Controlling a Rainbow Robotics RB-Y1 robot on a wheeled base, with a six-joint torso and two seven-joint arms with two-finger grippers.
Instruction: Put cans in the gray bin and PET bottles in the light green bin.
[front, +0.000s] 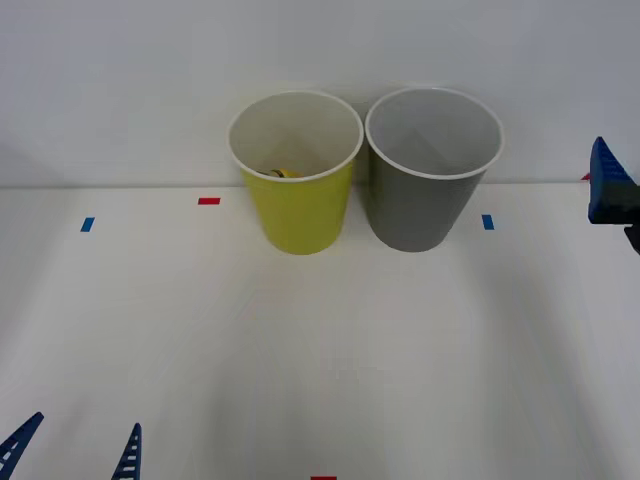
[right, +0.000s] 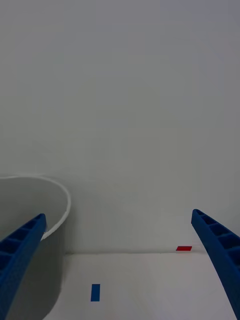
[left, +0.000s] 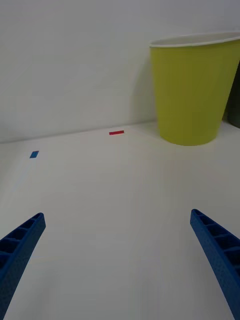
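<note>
- PET bottle (front: 282, 172), a yellow sliver, lies inside the light green bin (front: 297, 205), beside the gray bin (front: 425, 200) on the counter (front: 320, 360).
- Left claw (front: 75, 450) hovers near, fingers apart.
- Right claw (right: 120, 270) spread beside gray bin.

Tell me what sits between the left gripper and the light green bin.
Bare white table separates the open left gripper from the light green bin, as the left wrist view shows.

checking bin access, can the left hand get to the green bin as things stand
Probably yes. The left hand sits open and low at the table's near left, and only bare table lies between it and the green bin. The gray bin stands on the bin's far side.
</note>
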